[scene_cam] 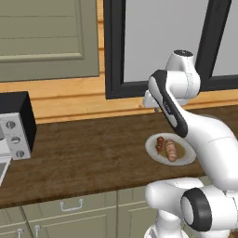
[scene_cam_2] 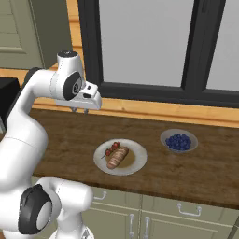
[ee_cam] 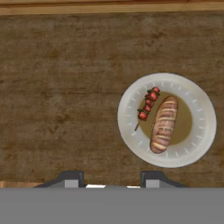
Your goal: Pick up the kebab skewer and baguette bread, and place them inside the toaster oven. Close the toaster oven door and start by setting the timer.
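Tool hangs high above the counter, fingers parted, grasping nothing. Kebab skewer and baguette bread lie side by side on a plate — skewer likely light, thin, prone to roll; pinch mid-stick across the chunks. Bread probably firmer — grip across its middle.

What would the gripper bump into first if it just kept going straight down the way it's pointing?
Probably the bare wooden counter. The gripper points down with the plate off to one side, though depth is hard to judge.
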